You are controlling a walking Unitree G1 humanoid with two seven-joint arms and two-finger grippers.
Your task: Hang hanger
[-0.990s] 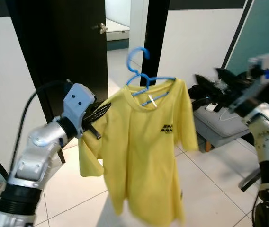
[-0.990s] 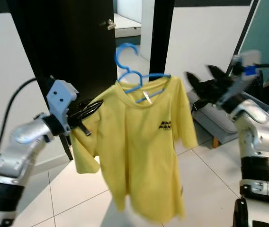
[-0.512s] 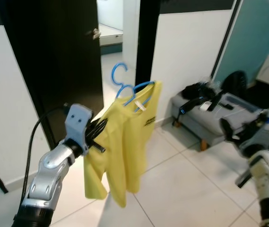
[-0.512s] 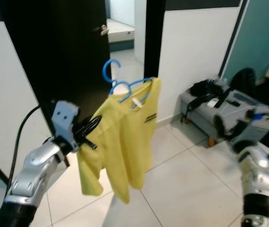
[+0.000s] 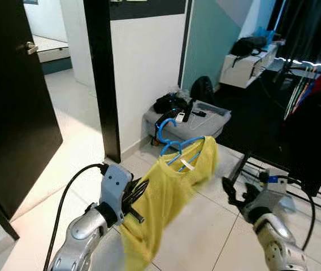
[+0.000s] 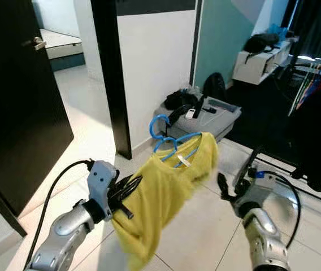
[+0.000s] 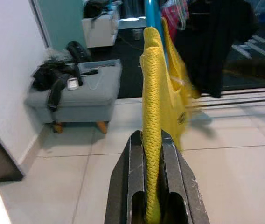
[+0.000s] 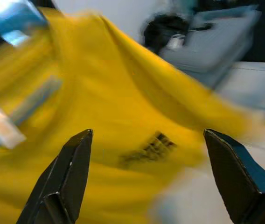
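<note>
A blue plastic hanger (image 5: 165,129) carries a yellow T-shirt (image 5: 169,195), tilted and held out in front of me. My left gripper (image 5: 136,195) is shut on one shirt-covered arm of the hanger; in the left wrist view its gripper (image 7: 152,138) pinches the yellow fabric (image 7: 152,107), with blue plastic showing beyond it. My right gripper (image 5: 231,191) is to the right of the shirt, apart from it and open. In the right wrist view its fingers (image 8: 62,184) stand wide apart, with the blurred shirt (image 8: 123,116) ahead of them.
A clothes rack (image 5: 310,66) with hanging garments stands at the right, its foot rails (image 5: 273,169) on the tiled floor. A grey bench (image 5: 205,118) piled with black items sits against the white wall. A black pillar (image 5: 99,79) and a dark door (image 5: 11,118) are at the left.
The whole picture has swung from the doorway towards the clothes rack, so the camera turned right. The shirt stays in my left gripper. My right gripper has dropped lower.
</note>
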